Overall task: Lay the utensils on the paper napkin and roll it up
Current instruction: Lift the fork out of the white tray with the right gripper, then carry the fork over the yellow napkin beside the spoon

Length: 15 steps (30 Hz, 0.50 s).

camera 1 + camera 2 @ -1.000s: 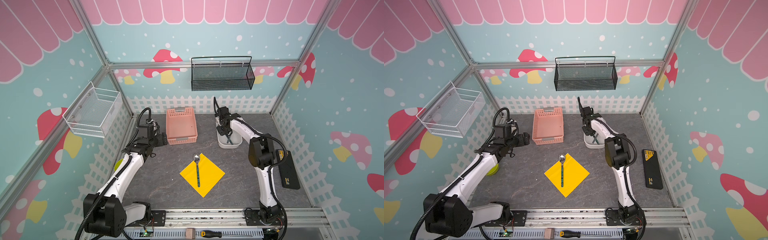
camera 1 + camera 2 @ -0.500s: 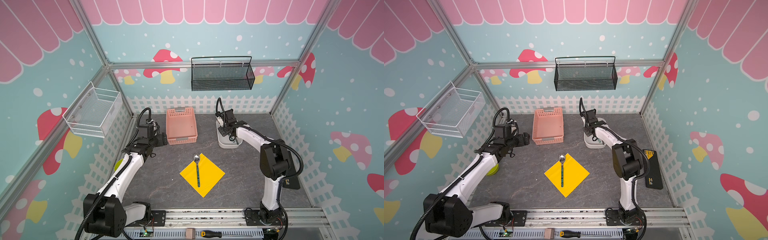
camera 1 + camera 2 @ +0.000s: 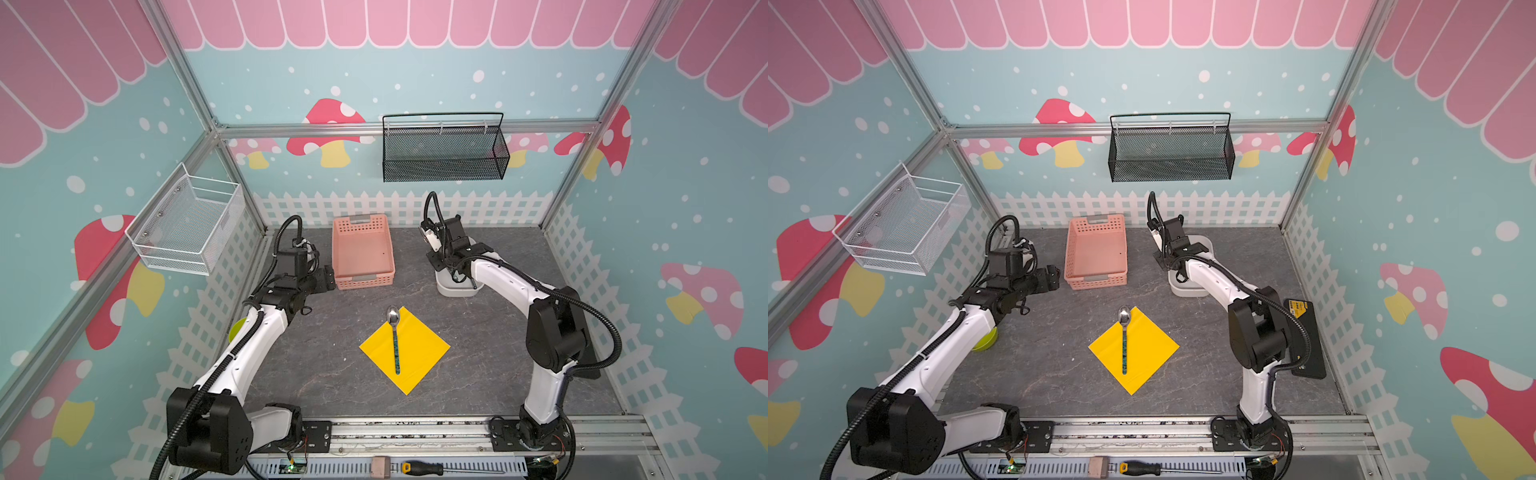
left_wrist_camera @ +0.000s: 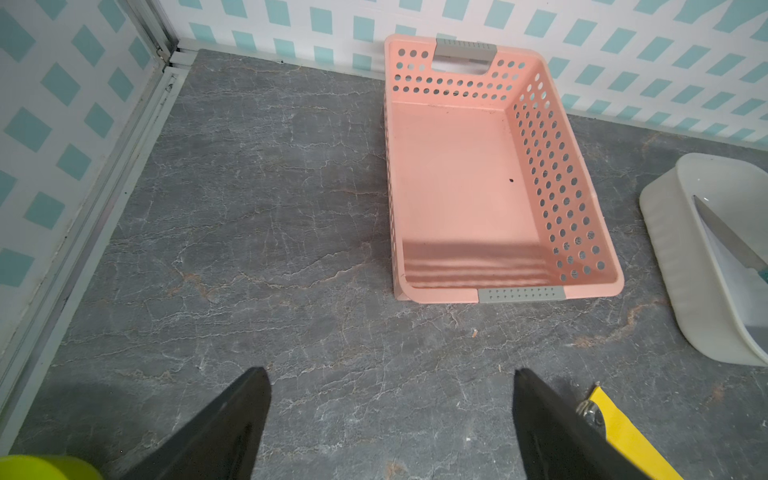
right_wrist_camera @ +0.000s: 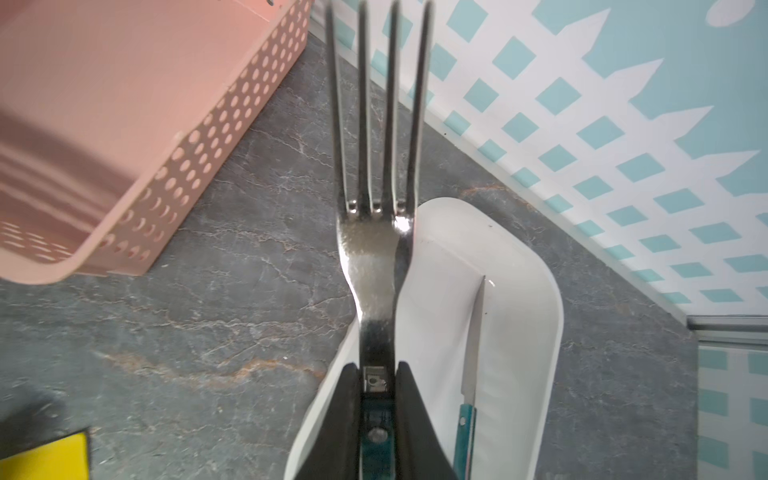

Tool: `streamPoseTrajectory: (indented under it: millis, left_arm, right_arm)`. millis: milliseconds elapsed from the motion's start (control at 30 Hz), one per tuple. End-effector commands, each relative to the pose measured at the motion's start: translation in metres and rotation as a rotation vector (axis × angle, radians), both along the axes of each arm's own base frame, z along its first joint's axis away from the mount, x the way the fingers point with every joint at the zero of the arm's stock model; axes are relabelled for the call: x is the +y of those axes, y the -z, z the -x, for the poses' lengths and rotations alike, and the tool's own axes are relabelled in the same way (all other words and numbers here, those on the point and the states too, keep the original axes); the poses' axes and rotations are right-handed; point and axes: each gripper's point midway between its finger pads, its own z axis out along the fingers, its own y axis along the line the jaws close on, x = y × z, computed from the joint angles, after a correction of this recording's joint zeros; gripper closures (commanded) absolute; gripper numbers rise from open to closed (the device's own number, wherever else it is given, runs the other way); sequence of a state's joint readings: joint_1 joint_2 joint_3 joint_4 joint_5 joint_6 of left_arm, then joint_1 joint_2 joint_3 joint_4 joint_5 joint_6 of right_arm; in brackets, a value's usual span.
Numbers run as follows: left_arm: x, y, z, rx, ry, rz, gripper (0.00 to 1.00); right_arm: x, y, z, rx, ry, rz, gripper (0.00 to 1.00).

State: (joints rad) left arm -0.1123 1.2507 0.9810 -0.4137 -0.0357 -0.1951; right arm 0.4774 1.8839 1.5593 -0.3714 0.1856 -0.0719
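One down by my count: the spoon [image 3: 395,340] lay on the paper napkin [image 3: 422,353], my right gripper [image 5: 376,370] had its jaws pinched tight on the fork [image 5: 372,257] over the white tray [image 5: 534,291] holding the knife [image 5: 477,332], my left gripper [image 4: 388,374] gaped wide and empty, and rolling was not yet begun.

Spoon [image 3: 395,341] on napkin [image 3: 420,350], before basket [image 3: 364,283]
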Motion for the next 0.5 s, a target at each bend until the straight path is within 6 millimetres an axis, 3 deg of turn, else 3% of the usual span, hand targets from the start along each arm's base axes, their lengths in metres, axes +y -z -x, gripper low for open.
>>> streamPoseTrajectory:
  millis: [0,200,467]
  left_arm:
    - [-0.004,-0.006,0.004,-0.020,0.017,0.023,0.07]
    - [-0.011,-0.015,0.006,-0.048,0.037,0.071,0.07]
    - [-0.020,-0.028,0.012,-0.063,0.062,0.144,0.07]
  right_arm:
    - [0.010,-0.024,0.018,0.041,0.030,-0.095,0.96]
    - [0.020,-0.018,0.057,0.175,0.087,-0.212,0.96]
    - [0.030,0.004,0.110,0.344,0.206,-0.344,0.96]
